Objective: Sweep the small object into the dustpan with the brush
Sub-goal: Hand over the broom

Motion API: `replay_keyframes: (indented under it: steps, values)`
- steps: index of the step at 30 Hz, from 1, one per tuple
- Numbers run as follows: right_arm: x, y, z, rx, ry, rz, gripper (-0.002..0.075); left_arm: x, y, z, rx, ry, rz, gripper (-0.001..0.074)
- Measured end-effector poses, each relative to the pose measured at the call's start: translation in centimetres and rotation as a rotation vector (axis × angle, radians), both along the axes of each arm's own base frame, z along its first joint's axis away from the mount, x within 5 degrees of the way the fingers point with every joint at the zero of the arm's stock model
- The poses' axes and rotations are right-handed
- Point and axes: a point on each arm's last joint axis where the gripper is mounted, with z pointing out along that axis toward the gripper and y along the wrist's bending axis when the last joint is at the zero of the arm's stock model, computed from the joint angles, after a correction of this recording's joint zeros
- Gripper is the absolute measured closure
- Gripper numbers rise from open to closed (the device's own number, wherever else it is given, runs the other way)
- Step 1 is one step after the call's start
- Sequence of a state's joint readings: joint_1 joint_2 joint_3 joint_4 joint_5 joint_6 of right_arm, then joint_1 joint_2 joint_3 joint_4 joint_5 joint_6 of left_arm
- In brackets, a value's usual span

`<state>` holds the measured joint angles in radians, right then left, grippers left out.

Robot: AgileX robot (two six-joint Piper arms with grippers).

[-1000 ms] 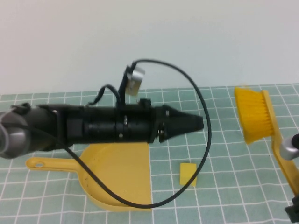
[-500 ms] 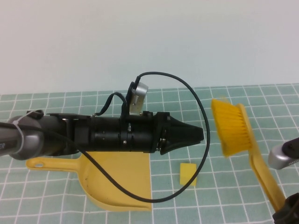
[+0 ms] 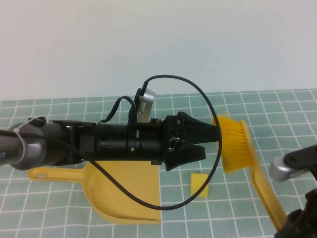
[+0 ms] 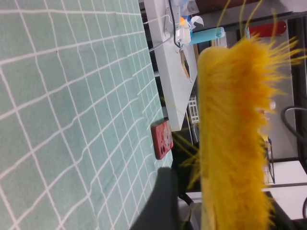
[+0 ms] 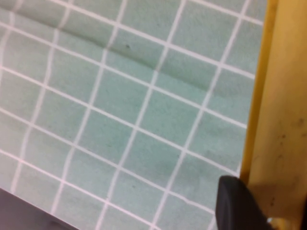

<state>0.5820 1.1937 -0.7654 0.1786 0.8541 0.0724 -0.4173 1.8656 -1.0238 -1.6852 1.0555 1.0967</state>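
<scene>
**Observer:** What have you got in each gripper?

**Operator:** My left gripper [image 3: 200,144] hangs above the table with its jaws spread wide and nothing between them. It is reaching across above the dustpan [image 3: 126,193], which lies flat on the green grid mat [image 3: 59,208] below and behind those jaws, untouched. My right gripper [image 3: 297,223] is low at the near right and grips the brush [image 3: 237,151] by the far end of its handle, jaws narrowed onto it; the wrist view shows a finger [image 5: 240,203] pressed against the yellow handle.

**Observer:** Why hold it that far back?

**Operator:** I judge it gives reach: the bristles extend well out ahead of the right jaws, so I can sweep without crowding the mat.

**Observer:** And the small object?

**Operator:** The small object [image 3: 199,184] lies on the mat just below my open left jaws, between the dustpan's open edge and the brush head. The bristles sit directly in front of the left fingertips, very close; whether they touch I cannot tell. The block looks well placed for a push toward the scoop.
</scene>
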Motion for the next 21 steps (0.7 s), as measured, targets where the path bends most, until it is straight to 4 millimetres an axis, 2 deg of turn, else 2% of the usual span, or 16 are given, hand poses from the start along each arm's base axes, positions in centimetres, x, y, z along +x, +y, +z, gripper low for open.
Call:
replay_keyframes:
  steps: [6,13,21]
  values:
    - [0.3,1.3,0.7,0.024,-0.01,0.045,0.0536,0.3,0.0,0.1,0.012,-0.014,0.018,0.0072]
    - [1.1,3.2,0.4,0.019,0.021,0.069,0.0536,0.6,-1.8,1.4,0.008,-0.078,0.001,0.0071]
    - [2.0,4.0,2.0,0.051,-0.023,0.067,0.0536,0.5,-2.2,1.2,0.033,-0.086,0.014,0.0073]
